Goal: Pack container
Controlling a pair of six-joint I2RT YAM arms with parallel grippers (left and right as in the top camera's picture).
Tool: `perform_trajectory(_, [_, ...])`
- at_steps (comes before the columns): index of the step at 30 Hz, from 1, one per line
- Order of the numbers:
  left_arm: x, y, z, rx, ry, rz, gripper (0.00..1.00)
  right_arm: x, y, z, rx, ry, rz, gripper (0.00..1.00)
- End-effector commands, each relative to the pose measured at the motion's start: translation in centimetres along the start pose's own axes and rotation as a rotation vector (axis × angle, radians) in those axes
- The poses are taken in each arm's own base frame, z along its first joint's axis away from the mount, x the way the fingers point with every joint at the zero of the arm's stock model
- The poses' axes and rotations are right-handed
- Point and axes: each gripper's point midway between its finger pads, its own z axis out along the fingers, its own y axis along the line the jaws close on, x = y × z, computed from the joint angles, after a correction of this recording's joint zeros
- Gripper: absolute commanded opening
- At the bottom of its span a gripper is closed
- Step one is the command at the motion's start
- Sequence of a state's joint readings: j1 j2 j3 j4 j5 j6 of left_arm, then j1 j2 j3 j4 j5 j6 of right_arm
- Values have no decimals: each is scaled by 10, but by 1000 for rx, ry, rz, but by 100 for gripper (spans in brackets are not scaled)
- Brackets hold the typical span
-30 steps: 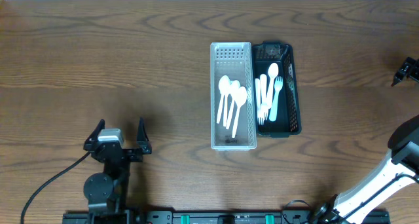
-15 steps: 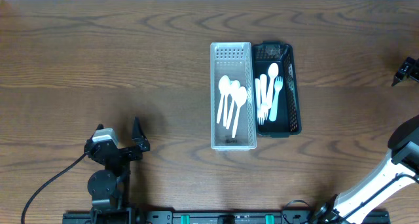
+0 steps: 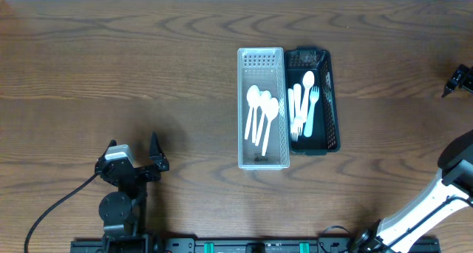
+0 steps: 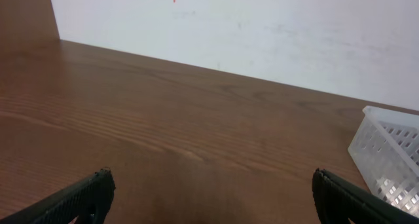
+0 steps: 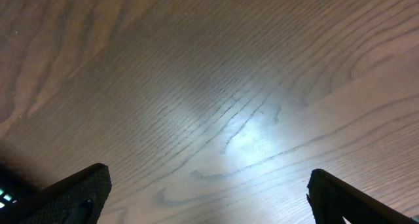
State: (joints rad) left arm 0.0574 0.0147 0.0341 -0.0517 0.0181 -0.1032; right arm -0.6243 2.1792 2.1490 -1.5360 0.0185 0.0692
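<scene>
A clear white basket point(image 3: 261, 153) stands at the table's middle with four white spoons point(image 3: 261, 117) in it. A black basket point(image 3: 330, 98) touches its right side and holds white forks and a spoon point(image 3: 304, 105). My left gripper point(image 3: 133, 149) is open and empty near the front left, far from both baskets; its view shows the white basket's corner point(image 4: 389, 155) at the right edge. My right gripper point(image 3: 458, 79) sits at the far right edge, open and empty over bare wood point(image 5: 216, 119).
A pale wall point(image 4: 262, 34) runs along the table's far edge. A black cable point(image 3: 55, 208) trails from the left gripper toward the front left. The right arm's white link point(image 3: 436, 201) crosses the front right corner.
My left gripper has turned slightly. The baskets, cutlery and right gripper have not moved.
</scene>
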Motion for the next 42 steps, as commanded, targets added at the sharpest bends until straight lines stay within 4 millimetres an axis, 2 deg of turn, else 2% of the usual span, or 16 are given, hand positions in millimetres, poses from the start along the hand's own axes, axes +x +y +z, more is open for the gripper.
perform_trajectory(1, [20,10,3,-43,51,19,98,0,-2,1,1,2,16,99])
perform_trajectory(19, [20,10,3,-44,53,19,98,0,-2,1,0,2,16,99])
perform_trajectory(24, [20,10,3,-44,53,19,98,1,-1,-12,-2,-30,15,99])
perform_trajectory(28, [20,10,3,-44,53,19,98,5,9,-37,-8,-93,-10,99])
perform_trajectory(33, [20,10,3,-44,52,19,98,14,23,-79,-8,-203,-61,99])
perform_trajectory(37, [20,10,3,-44,53,19,98,8,12,-124,62,-383,-75,99])
perform_trajectory(39, [20,10,3,-44,53,19,98,3,13,-147,41,-501,-61,99])
perform_trajectory(42, [20,10,3,-44,53,19,98,-7,27,-177,-26,-707,-71,99])
